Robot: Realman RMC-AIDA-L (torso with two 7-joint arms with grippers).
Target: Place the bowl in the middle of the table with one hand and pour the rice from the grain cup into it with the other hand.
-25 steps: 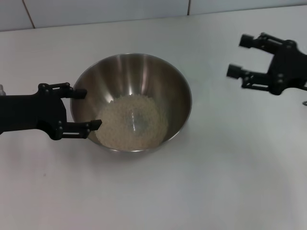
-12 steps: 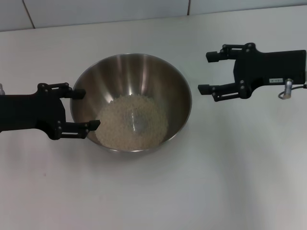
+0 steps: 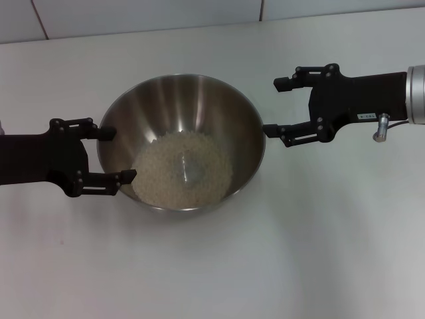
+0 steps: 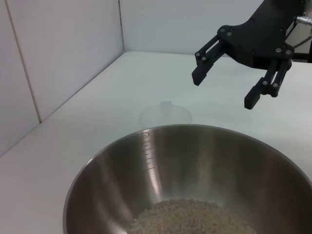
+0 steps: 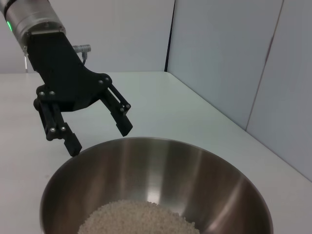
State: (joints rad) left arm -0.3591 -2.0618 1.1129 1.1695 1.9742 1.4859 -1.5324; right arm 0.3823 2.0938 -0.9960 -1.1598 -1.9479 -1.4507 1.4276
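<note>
Largely finished, by the look of it: rice (image 3: 182,169) heaped inside bowl (image 3: 199,93) mid-counter (image 3: 299,252). Left end effector (image 3: 113,154) and right end effector (image 3: 277,106) both spread, empty, flanking the rim. Grain cup (image 4: 165,115) beyond, emptied.

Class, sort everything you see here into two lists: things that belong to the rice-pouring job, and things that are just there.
Belong to the job:
- bowl in the middle of the table
- rice inside the bowl
- clear cup, empty, standing on the table beyond the bowl
- left claw, open at the bowl's rim
- right claw, open beside the bowl

Just there:
- white wall panels
</note>
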